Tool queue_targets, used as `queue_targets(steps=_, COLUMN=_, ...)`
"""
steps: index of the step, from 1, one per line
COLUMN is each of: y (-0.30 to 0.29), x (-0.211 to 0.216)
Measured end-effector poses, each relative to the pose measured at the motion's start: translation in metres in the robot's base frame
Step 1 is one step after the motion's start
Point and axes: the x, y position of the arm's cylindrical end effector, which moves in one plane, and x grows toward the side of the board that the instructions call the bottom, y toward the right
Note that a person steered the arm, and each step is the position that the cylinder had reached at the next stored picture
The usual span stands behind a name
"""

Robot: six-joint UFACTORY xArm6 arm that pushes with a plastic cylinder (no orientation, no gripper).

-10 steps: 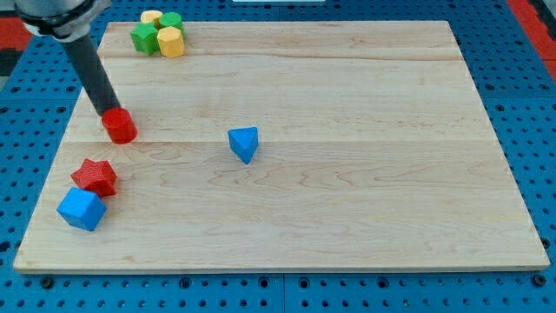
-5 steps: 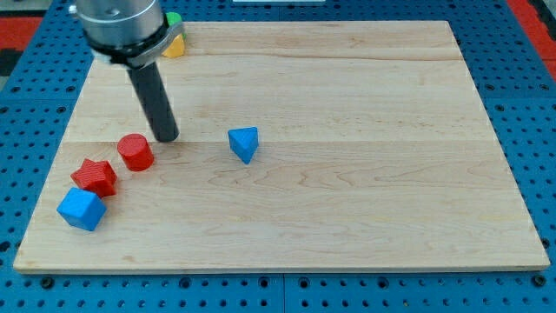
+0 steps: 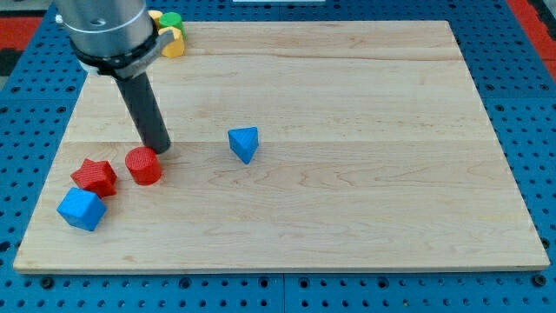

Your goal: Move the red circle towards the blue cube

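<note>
The red circle [image 3: 144, 166] lies on the wooden board [image 3: 347, 174] at the view's left. My tip [image 3: 160, 149] stands just above and right of it, touching or nearly touching its top edge. The blue cube [image 3: 82, 209] sits near the board's bottom left corner. The red star [image 3: 94, 176] lies between them, just above and right of the cube and just left of the circle.
A blue triangular block [image 3: 244, 143] lies right of my tip. Yellow [image 3: 175, 43] and green [image 3: 170, 19] blocks cluster at the top left, partly hidden behind the arm.
The red circle has slid down and right, closer to the red star. My tip moved from above the circle to its right, then back against its upper right.
</note>
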Motion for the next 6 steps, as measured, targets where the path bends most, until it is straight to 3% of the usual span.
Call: queue_targets(steps=6, y=-0.038, x=0.029)
